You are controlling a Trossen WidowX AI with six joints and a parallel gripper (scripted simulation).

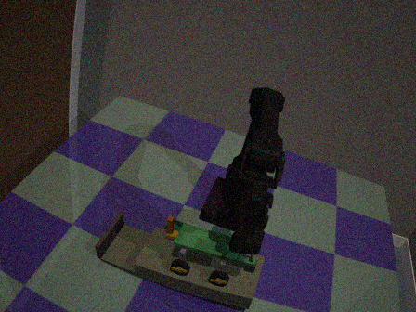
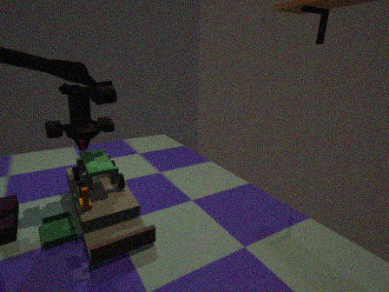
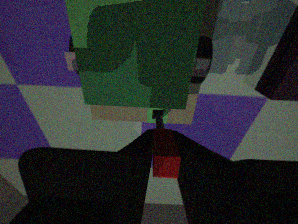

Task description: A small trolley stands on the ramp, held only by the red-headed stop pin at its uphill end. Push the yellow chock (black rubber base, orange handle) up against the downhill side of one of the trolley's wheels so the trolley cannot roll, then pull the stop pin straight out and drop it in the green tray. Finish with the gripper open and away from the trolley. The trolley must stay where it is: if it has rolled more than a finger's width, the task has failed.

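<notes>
- One gripper (image 1: 251, 251) (image 2: 82, 148) (image 3: 161, 135) is nearly closed, its two fingers shut on the one pin (image 2: 82, 142) (image 3: 166, 166); the red head shows between them in the wrist view.
- The gripper is above the uphill end of the one ramp (image 1: 155, 265) (image 2: 114, 212). If the lower tip of the pin is out of the ramp, I cannot tell.
- One trolley (image 1: 197, 240) (image 2: 101, 164) (image 3: 115, 90), with green top, stands on the ramp. Two of its wheels can be counted on the near side in the top view.
- One chock (image 1: 170, 227) (image 2: 84, 200), with upright orange handle, is on the ramp at the downhill end of the trolley, close to its tray-side edge. I cannot tell if it touches a wheel.
- One tray (image 2: 59, 231), green, lies on the table (image 1: 297, 214) (image 2: 174, 226) (image 3: 50, 112), just beside the ramp's long side. Only a narrow strip is between their edges.
- One dark box (image 1: 214, 201) (image 2: 8, 219) (image 3: 284, 75) stands apart from the ramp, on the same side as the tray; some room is between box and tray.
- One raised board (image 1: 110, 235) (image 2: 123, 244) closes the low edge of the ramp. From the ramp's other long side, a broad stretch of squares goes to the table edge.
</notes>
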